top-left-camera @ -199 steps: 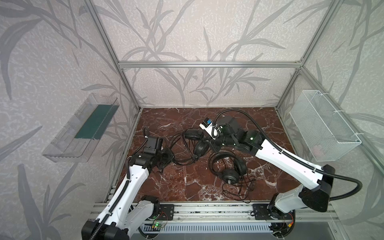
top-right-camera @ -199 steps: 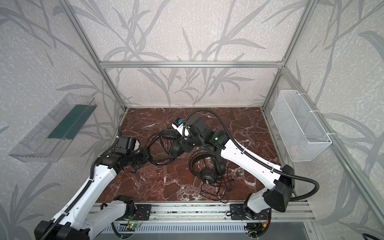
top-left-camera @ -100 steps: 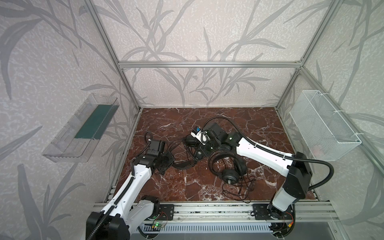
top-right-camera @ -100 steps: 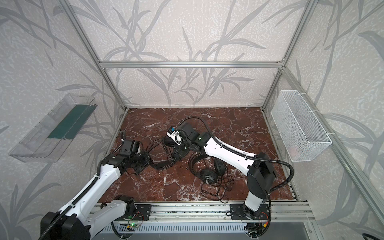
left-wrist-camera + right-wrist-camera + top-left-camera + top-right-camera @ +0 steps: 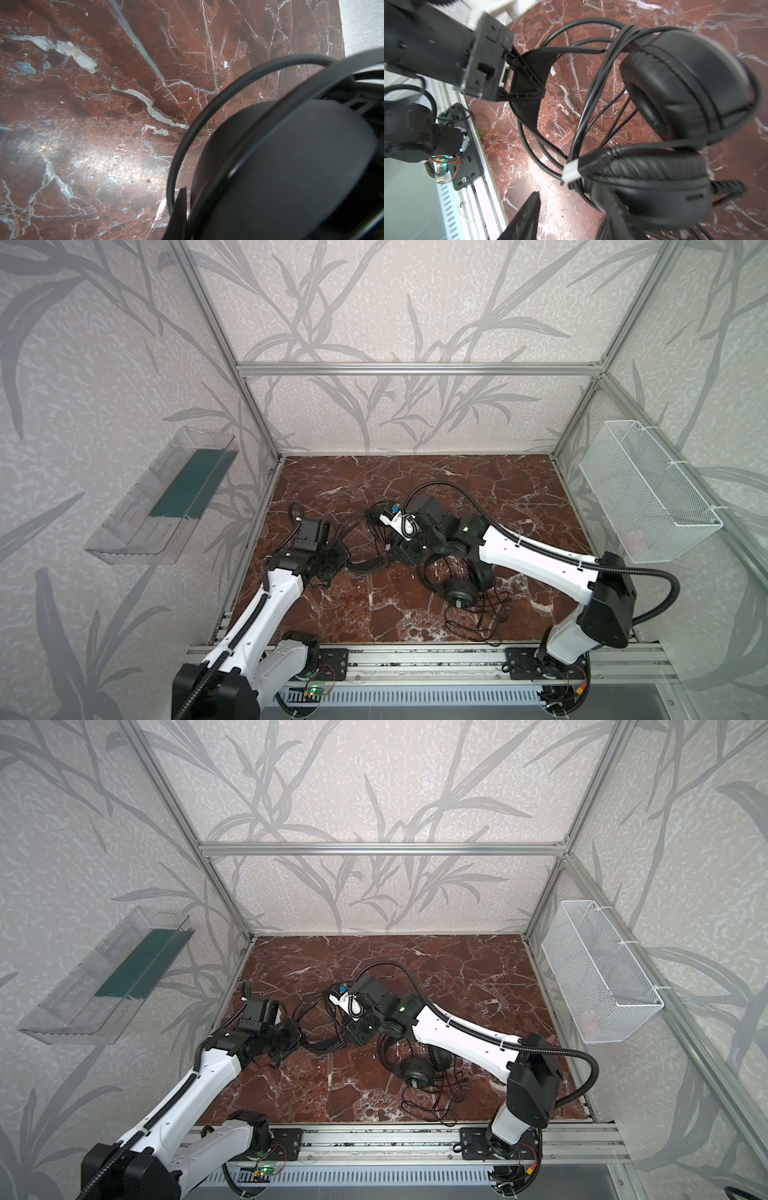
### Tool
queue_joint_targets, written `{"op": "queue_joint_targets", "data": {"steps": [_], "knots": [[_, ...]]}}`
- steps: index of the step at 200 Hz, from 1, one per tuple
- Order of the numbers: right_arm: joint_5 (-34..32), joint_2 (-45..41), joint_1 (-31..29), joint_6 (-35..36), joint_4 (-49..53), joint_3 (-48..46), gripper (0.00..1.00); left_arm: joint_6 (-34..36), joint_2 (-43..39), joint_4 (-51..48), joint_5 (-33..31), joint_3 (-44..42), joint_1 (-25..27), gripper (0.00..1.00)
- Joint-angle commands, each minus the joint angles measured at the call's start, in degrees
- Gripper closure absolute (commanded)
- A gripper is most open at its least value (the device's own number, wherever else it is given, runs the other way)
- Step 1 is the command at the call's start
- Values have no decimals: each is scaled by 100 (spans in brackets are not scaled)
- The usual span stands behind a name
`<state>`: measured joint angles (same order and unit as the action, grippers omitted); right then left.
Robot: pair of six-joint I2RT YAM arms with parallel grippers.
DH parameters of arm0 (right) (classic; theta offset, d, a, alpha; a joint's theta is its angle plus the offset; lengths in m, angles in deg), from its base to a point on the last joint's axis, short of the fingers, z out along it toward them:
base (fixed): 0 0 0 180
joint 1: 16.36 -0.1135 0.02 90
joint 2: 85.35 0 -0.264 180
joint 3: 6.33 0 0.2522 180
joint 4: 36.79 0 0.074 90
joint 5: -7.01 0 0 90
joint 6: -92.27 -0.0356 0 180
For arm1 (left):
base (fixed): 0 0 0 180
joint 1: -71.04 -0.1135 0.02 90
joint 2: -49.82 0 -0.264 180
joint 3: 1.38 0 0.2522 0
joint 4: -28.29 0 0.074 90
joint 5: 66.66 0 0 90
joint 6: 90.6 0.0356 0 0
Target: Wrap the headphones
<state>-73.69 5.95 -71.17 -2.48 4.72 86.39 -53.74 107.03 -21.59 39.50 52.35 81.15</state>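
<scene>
A red-brown marble tabletop (image 5: 457, 481), veined in white, is being seen beneath the left gripper (image 5: 334, 558) and the right gripper (image 5: 403, 556), and glare is being thrown back from it in both wrist views. Well apart from the left gripper, on its outer side, a clear plastic shelf (image 5: 124, 531) is being carried on the wall, a dark green strip (image 5: 187, 485) lying in it. Well apart from the right gripper, on its outer side, a white wire basket (image 5: 648, 497) is being held on the side wall. Beyond both grippers, leaf-patterned wallpaper (image 5: 374, 302) is being framed by metal bars (image 5: 415, 369). On the near side of both, a metal rail (image 5: 415, 659) and a slotted duct (image 5: 415, 697) are being seen, beside a small circuit board (image 5: 314, 689) glowing green.
</scene>
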Motion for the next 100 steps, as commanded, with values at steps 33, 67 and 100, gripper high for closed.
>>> {"op": "queue_joint_targets", "data": {"steps": [33, 67, 100], "knots": [[-903, -1233, 22, -43, -119, -259, 34, -47, 77, 510, 160, 82, -52, 100], [-1342, -1708, 68, -82, -192, -554, 22, 58, 219, 562, -5, 95, -88, 100], [-1474, -1979, 141, -152, -296, -916, 14, 113, 531, 672, -4, 184, -181, 100]]}}
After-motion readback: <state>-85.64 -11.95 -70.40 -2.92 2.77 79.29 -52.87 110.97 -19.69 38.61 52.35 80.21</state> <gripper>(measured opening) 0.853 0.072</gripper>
